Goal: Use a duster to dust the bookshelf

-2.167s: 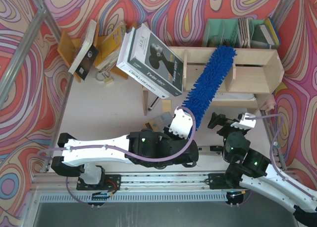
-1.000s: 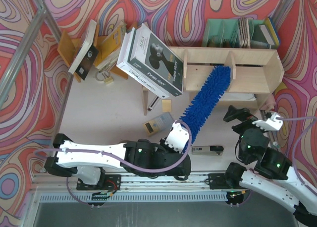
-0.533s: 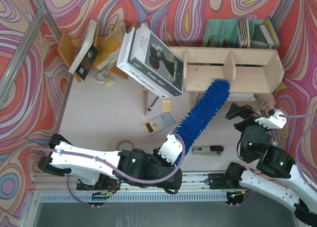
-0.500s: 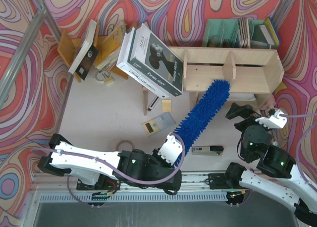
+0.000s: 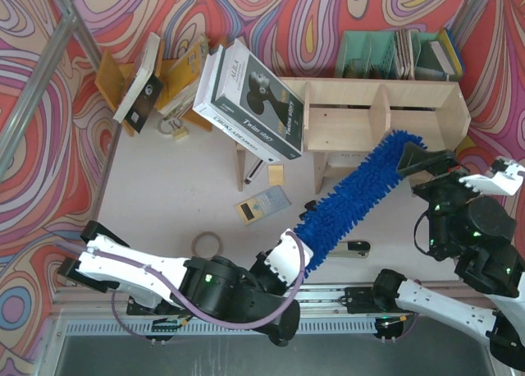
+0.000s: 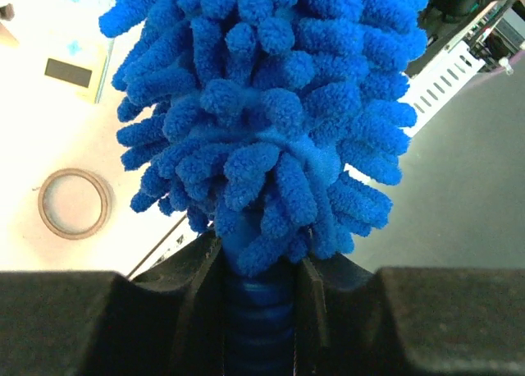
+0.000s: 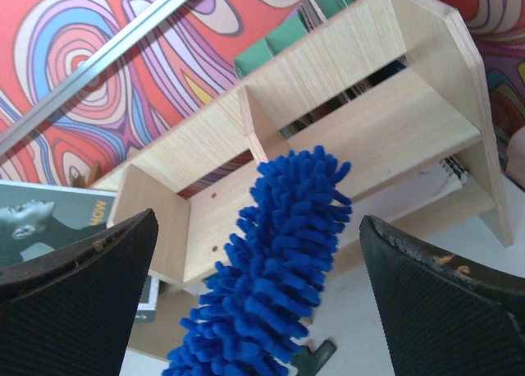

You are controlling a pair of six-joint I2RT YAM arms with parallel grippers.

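Note:
The blue fluffy duster [image 5: 358, 191] slants from lower left to upper right, its tip in front of the right compartment of the plywood bookshelf [image 5: 385, 113]. My left gripper [image 5: 292, 253] is shut on the duster's ribbed blue handle [image 6: 258, 318] near the table's front edge. In the left wrist view the gripper [image 6: 258, 265] has the shaggy head [image 6: 271, 105] filling the picture above it. My right gripper [image 5: 431, 169] is open wide and empty, raised beside the duster's tip. In the right wrist view the duster [image 7: 275, 294] stands between the gripper's [image 7: 258, 222] spread fingers, with the bookshelf [image 7: 328, 89] behind.
A large book [image 5: 254, 97] leans on the bookshelf's left end. A green file organizer [image 5: 385, 56] stands behind the shelf, and an orange-brown book stand [image 5: 123, 76] is at the back left. A tape ring [image 5: 207, 245], a small card [image 5: 262, 205] and a black tool [image 5: 354, 247] lie on the table.
My left arm has drawn back toward the near edge, and the duster's tip has swung right and down off the shelf top. My right gripper has risen and moved right.

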